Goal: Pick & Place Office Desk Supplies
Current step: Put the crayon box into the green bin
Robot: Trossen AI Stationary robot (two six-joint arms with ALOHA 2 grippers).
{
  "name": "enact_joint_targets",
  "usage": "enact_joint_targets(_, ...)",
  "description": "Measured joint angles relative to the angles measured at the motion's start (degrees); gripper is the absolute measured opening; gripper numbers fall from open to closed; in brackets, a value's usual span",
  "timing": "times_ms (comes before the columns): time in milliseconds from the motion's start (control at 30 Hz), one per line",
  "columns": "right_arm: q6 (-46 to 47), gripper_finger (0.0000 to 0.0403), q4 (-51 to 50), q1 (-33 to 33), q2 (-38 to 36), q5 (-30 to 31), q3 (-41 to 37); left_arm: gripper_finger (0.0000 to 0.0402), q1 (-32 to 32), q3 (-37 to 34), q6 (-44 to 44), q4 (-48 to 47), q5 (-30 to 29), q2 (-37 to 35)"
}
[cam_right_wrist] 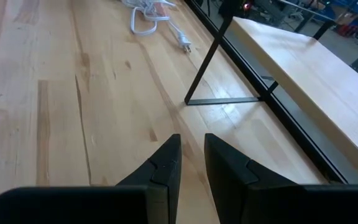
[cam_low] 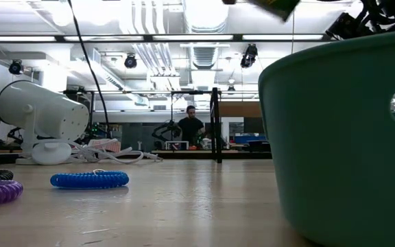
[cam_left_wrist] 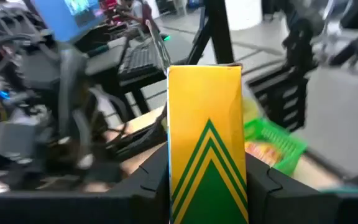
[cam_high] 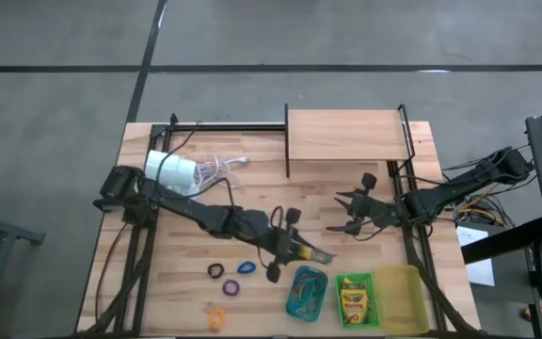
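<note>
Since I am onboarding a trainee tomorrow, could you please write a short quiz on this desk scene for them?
1. Multiple choice: what is the left end effector holding?
A) a blue loop
B) a crayon box
C) the lamp cord

2. True or false: the right end effector is carrying a purple loop.

3. Fill in the blank: the stored crayon boxes lie in the ____ tray.

Key
1. B. The yellow-and-green box sits between its fingers.
2. False. Nothing sits between its fingers; it hovers over bare wood.
3. Green.
</note>
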Motion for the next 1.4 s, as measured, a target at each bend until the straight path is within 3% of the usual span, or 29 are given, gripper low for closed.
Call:
enact_joint_targets(300, 0.00, 0.0068, -0.01, -0.02, 0.02, -0.09, 0.00, 0.0118, -4.43, 6.66, -0.06, -6.02, -1.42, 5.94)
enact_joint_targets(433, 0.00, 0.0068, 0.06, -0.02, 0.00, -0.08, 0.02, 0.0118, -5.20, 7.83, -8.44, -5.20, -7.66, 6.28)
enact_joint_targets(767, 0.00, 0.0068, 0.03, 0.00, 0.01, -0.09, 0.02, 0.0118, -5.19, 6.38, -15.13, -5.39, -7.59, 6.43)
enact_joint_targets(1100, 0.00, 0.0068, 0.03, -0.02, 0.00, -0.09, 0.02, 0.0118, -5.36, 6.33, -26.80, 7.67, -7.50, 11.64)
enact_joint_targets(1400, 0.00, 0.0068, 0.01, -0.02, 0.02, -0.08, 0.02, 0.0118, -5.43, 14.41, -37.48, 9.07, -7.98, 19.98)
